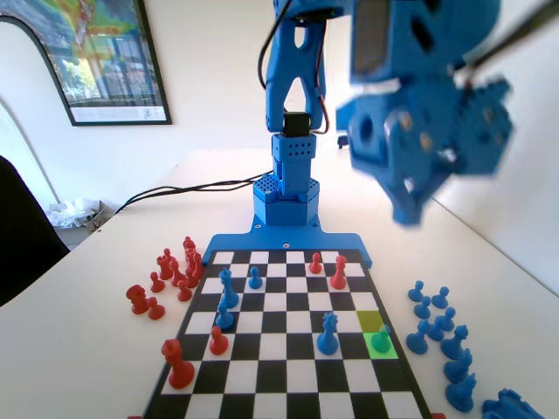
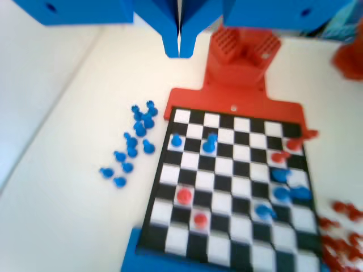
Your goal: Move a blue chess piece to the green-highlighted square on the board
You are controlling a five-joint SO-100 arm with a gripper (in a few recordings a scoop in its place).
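Pawn (image 1: 381, 339) is sitting on the green square (image 1: 382, 344) (task looks done); pincer (image 2: 179, 50) is hanging clenched, empty, high above the board (image 1: 288, 384).

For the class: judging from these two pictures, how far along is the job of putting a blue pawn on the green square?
Done, it seems: in the fixed view a greenish-tinted blue chess piece stands on the green-highlighted square of the board. In hand: nothing; the gripper is raised above the table, its fingers closed together and empty. Left: at most, parking the arm.
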